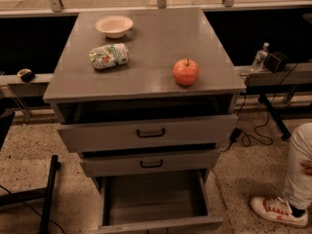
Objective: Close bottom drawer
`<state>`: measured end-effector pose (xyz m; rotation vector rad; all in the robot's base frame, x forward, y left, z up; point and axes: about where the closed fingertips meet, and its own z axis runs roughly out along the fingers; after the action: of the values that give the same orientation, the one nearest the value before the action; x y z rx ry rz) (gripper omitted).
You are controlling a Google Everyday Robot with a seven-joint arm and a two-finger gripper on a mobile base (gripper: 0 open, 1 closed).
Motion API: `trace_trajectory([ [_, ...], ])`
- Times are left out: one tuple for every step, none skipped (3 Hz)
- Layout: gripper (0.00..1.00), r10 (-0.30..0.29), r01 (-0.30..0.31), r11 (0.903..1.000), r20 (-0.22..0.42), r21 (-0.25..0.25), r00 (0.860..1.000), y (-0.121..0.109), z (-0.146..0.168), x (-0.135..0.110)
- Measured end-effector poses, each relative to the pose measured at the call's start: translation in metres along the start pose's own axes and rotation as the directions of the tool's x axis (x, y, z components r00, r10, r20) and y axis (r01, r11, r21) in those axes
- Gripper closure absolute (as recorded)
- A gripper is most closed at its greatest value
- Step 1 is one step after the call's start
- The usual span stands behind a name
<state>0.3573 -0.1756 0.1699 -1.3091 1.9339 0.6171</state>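
The bottom drawer (155, 199) of the grey three-drawer cabinet (146, 77) is pulled far out towards me. Its plain grey inside is empty, and its front panel (161, 224) lies at the lower edge of the view, with the handle hidden. The mid-sized drawer (151, 163) and the widest top drawer (148, 132) above it each stand slightly out, both with black loop handles. My gripper is not in view.
On the cabinet top are an apple (185, 72), a drink can on its side and a pale bowl (114, 26). A person's leg and red-and-white shoe (279, 211) are at the lower right. A black stand leg (48, 194) is at the left, cables (253, 135) at the right.
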Motion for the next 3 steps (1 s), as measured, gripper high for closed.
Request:
trace_trajectory([
  [1.00,-0.066,0.062,0.9946,0.050,0.084,0.997,-0.014,0.008,-0.010],
  [1.00,-0.171,0.146,0.9598,0.088,0.240,0.981,-0.042,0.020,-0.030],
  [1.00,-0.194,0.160,0.9393,0.087,0.304,0.977,-0.059,0.024,-0.035],
])
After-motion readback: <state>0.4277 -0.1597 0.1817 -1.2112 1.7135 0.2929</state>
